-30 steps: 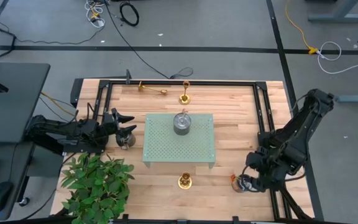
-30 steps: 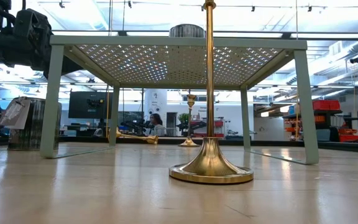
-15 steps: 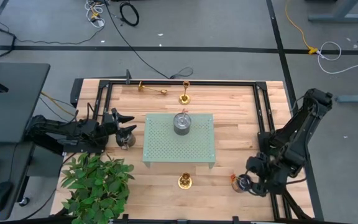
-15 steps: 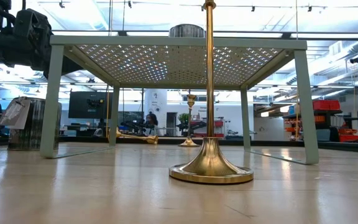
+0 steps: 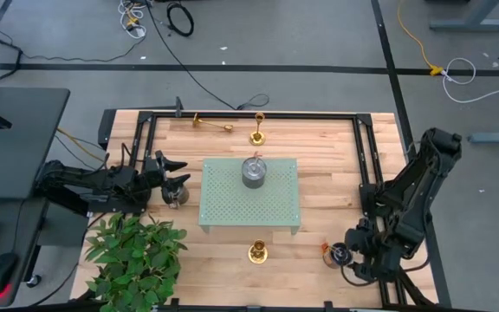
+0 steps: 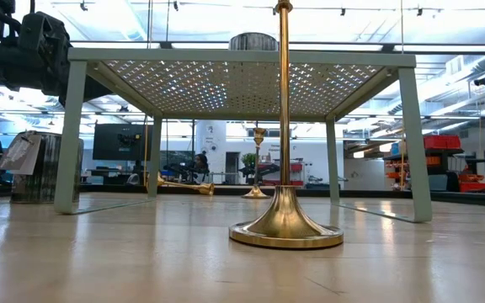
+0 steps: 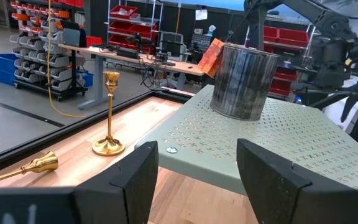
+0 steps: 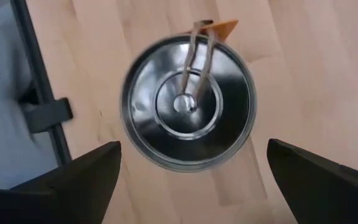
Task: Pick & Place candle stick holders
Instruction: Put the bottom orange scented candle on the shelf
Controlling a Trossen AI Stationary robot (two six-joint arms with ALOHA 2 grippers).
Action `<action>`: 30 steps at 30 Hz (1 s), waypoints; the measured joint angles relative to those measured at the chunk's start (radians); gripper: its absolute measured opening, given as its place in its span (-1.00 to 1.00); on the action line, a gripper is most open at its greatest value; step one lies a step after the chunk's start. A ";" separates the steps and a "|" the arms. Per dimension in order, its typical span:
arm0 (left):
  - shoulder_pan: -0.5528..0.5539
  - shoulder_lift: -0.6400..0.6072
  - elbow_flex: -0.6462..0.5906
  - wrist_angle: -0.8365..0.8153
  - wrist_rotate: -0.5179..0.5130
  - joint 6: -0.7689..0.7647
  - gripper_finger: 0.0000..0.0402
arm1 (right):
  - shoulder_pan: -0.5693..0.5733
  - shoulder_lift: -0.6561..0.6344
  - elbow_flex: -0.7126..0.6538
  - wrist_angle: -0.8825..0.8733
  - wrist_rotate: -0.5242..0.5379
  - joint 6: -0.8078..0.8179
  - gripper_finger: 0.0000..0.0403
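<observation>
Three gold candlesticks are on the wooden table. One stands on its round base near the front edge [image 5: 258,252], large in the low view [image 6: 285,126]. One stands at the far edge [image 5: 257,130] and shows in the left wrist view [image 7: 109,118]. One lies on its side at the far left [image 5: 210,123]. My left gripper [image 5: 178,175] is open and empty, level, to the left of the green platform [image 5: 249,208]. My right gripper [image 5: 340,255] is open, pointing down over a tin can [image 8: 188,102] at the near right; its fingers stand on either side without touching.
The green perforated platform [image 6: 242,59] stands on legs at the table's middle with a tin can [image 5: 252,172] on top. Another can [image 5: 176,196] stands beside my left gripper. A potted plant [image 5: 132,256] fills the near left corner. A black frame [image 5: 362,156] rims the table.
My right arm has drawn toward the table's near edge, bringing its wrist over the can at the near right. Nothing on the table has moved.
</observation>
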 joint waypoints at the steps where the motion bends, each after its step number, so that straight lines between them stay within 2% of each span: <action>1: 0.000 0.000 0.000 0.000 0.000 0.000 0.09 | 0.000 0.004 0.000 -0.009 0.000 -0.005 0.99; 10: 0.000 0.000 0.000 0.000 0.000 0.000 0.09 | 0.003 0.008 0.025 -0.008 -0.032 -0.067 0.99; 16: 0.000 0.000 0.000 0.000 0.000 0.000 0.09 | 0.004 0.008 0.037 -0.051 -0.013 -0.069 0.99; 30: 0.000 0.000 0.000 0.000 0.000 0.000 0.09 | 0.005 0.009 0.012 -0.007 0.013 -0.114 0.99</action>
